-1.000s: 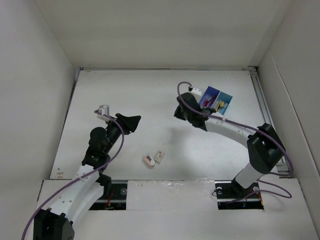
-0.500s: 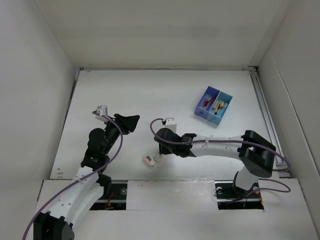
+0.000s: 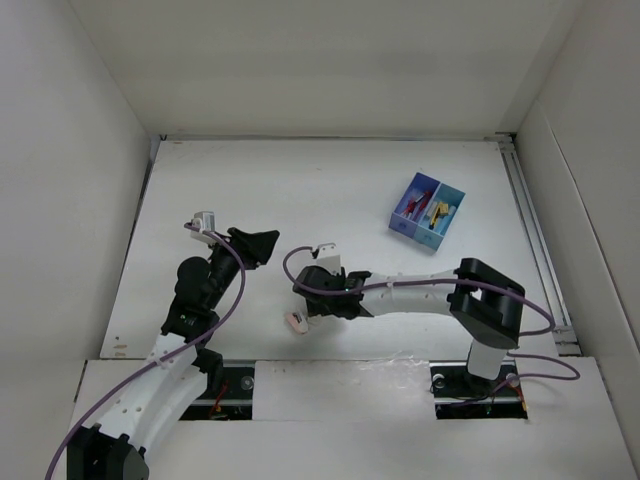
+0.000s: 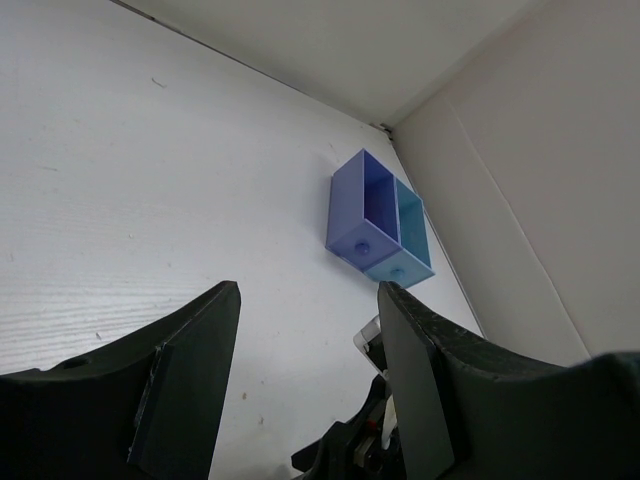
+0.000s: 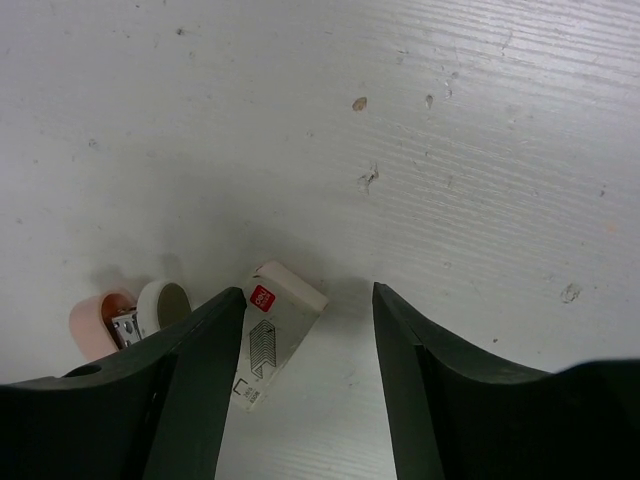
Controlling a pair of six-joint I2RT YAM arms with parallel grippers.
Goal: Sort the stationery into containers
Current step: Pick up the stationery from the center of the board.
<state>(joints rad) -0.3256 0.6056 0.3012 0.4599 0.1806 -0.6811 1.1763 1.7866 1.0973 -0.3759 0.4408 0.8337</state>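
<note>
White tabletop (image 3: 300,190), right gripper (image 5: 306,295) with fingers spread wide, cream eraser (image 5: 275,335) lying between them, pink sharpener (image 5: 90,328) just outside one finger, left gripper (image 4: 308,288) fingers wide apart, two-compartment blue box (image 4: 372,222) well beyond their tips

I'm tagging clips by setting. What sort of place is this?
Most likely a robotics lab test cell: plain white panels wall in a white table, a left arm and right arm are mounted at its near edge, and a two-compartment box and a small eraser and sharpener lie on it.
</note>
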